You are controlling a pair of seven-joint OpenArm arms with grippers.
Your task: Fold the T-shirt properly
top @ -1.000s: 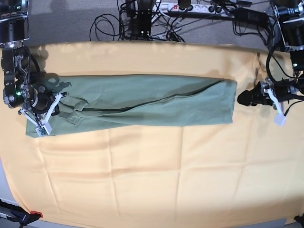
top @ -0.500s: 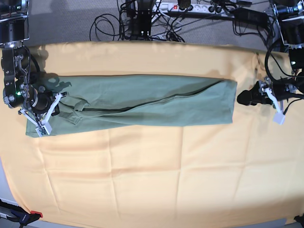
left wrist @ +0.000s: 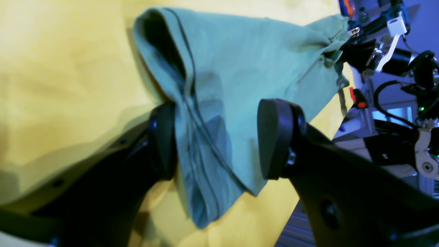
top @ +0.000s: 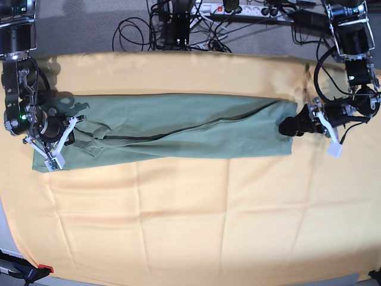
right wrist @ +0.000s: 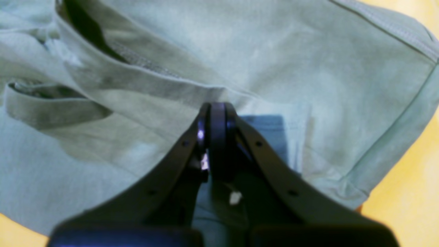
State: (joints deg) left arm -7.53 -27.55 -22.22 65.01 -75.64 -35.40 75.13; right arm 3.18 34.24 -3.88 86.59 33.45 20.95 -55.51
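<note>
The sage-green T-shirt (top: 178, 128) lies folded into a long strip across the yellow-orange cloth. My right gripper (top: 66, 134) is at the strip's left, collar end. In the right wrist view it (right wrist: 214, 116) is shut, with the pads pressed together above the T-shirt (right wrist: 274, 68). My left gripper (top: 290, 126) is at the strip's right, hem end. In the left wrist view it (left wrist: 219, 137) is open, and the hem corner of the T-shirt (left wrist: 240, 61) lies between its fingers (left wrist: 277, 137).
The yellow-orange cloth (top: 190, 220) covers the table and is creased. Cables and a power strip (top: 238, 12) lie on the grey surface behind it. A red-tipped clamp (top: 36, 271) sits at the front left corner.
The left arm has moved leftwards in the base view, so its open gripper now reaches the shirt's hem end. The right arm and the shirt have not moved.
</note>
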